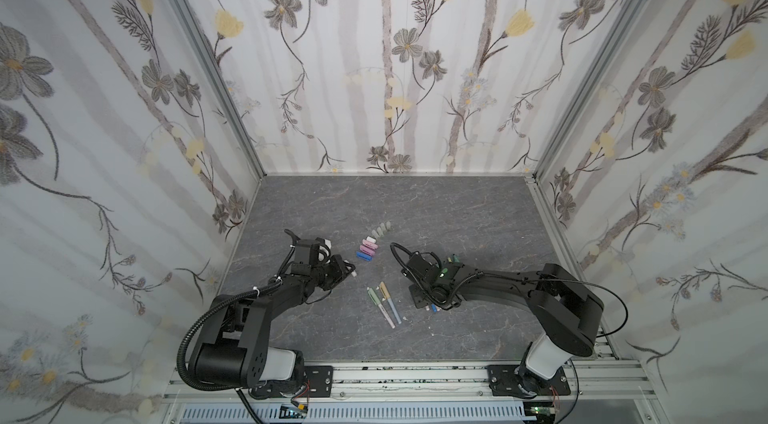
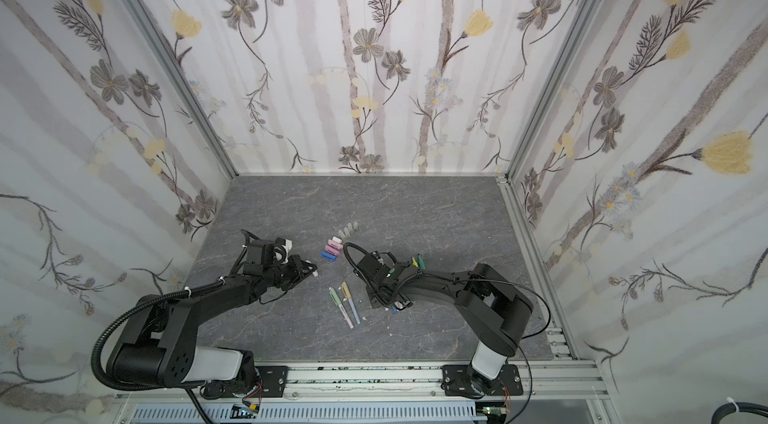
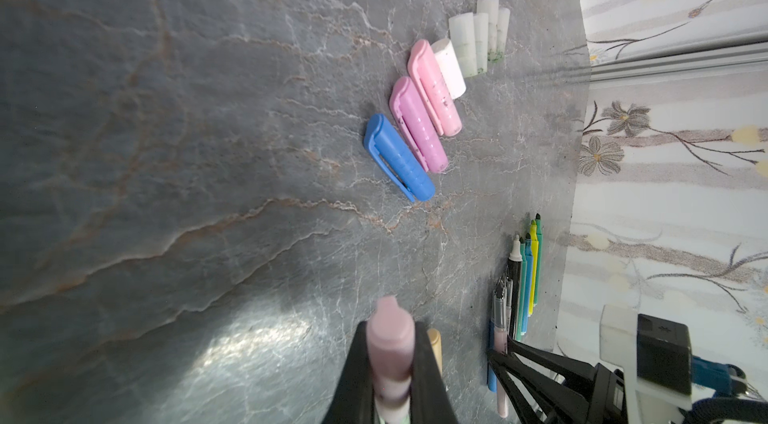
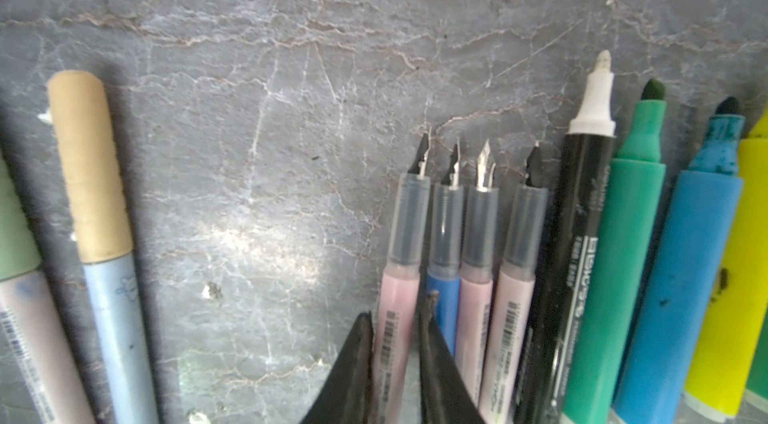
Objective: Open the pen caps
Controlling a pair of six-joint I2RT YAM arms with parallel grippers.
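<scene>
Left claw pinched on a mauve cap; right claw set astride a pink pen on the bench.
Whether it is gripped cannot be told. It is laid nib bared among like pens, beside thick markers, black, green, blue and yellow; barcodes are printed on the slim barrels, the black one's print unreadable. Two pens are capped, by a peach cap and a green cap. Loose caps, blue, purple, pink and translucent, are lined up in a row.
</scene>
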